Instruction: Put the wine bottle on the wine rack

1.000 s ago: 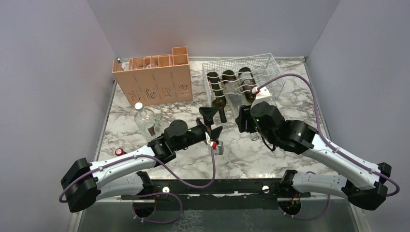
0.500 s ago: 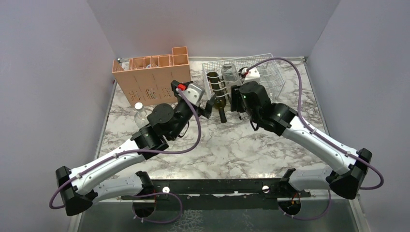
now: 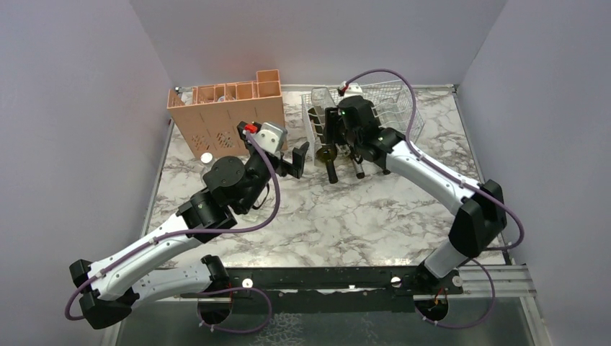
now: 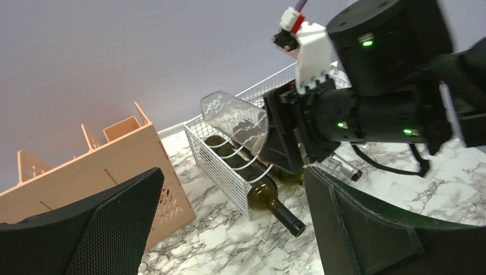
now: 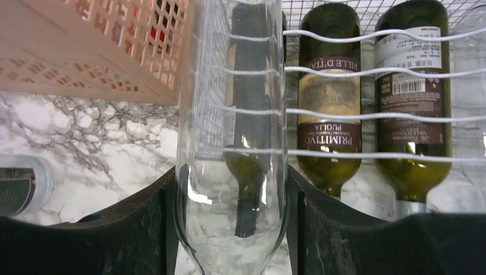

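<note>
— Is anything readable showing?

— Yes, in the right wrist view. A dark green glass bottle (image 5: 329, 109) is lying in the white thin-wire wine rack (image 4: 220, 169). Its maroon label is reading "PRIMITIVO" over "PUGLIA", and the band above is ending in "D'ITALIA". The neighbouring dark bottle (image 5: 410, 97) is wearing a white label with a barcode, but the print is too small to make out.

— And the bottle being placed?

— The smooth, clear glass wine bottle (image 5: 232, 126) is sitting in the right pincer (image 5: 232, 229), which is gripping it by the narrowing shoulder. Black padded fingers (image 5: 143, 229) are pressing on both sides. The bottle is hanging tilted, base raised, over the rack's end nearest the peach-orange plastic lattice crate (image 3: 230, 119). Whether it is touching the wavy wires I cannot tell.

— How is the room looking?

— Tight on that side: crate and rack are standing just beside each other, with a narrow strip of marble showing between them. A dark bottle neck is poking past the rack's front edge. Beyond it the grey-veined white marble tabletop (image 3: 360, 216) is lying open toward the arm bases.

— The other arm?

— The left pincer (image 3: 295, 158) is hovering near the rack's front left corner. Its jaws are spreading wide and holding nothing, and its mesh-textured fingers (image 4: 114, 229) are framing the scene.
</note>
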You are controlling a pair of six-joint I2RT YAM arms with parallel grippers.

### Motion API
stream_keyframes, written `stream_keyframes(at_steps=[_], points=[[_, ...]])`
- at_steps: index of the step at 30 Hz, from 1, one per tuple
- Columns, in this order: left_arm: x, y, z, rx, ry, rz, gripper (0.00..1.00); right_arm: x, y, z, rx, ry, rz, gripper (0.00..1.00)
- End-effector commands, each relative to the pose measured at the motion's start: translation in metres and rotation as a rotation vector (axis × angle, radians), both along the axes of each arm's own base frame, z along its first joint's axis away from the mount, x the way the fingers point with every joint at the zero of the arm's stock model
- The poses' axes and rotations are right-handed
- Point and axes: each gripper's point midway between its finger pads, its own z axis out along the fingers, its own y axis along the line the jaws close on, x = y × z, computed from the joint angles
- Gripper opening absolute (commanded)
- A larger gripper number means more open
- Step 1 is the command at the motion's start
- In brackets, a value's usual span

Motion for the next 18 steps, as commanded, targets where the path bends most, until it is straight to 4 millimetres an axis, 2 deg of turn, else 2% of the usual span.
stream_keyframes(at_steps=[1, 7, 18], points=[[-0.005, 0.010, 0.020, -0.012, -0.023, 0.004, 0.99, 0.042, 0.023, 0.030, 0.143, -0.084, 0.036, 0.01], [-0.006, 0.012, 0.024, -0.004, -0.033, 0.007, 0.99, 0.064, 0.025, 0.006, 0.151, -0.037, 0.029, 0.01], [-0.007, 0.010, 0.029, -0.019, -0.040, -0.003, 0.99, 0.075, 0.032, -0.017, 0.186, -0.025, 0.041, 0.01]])
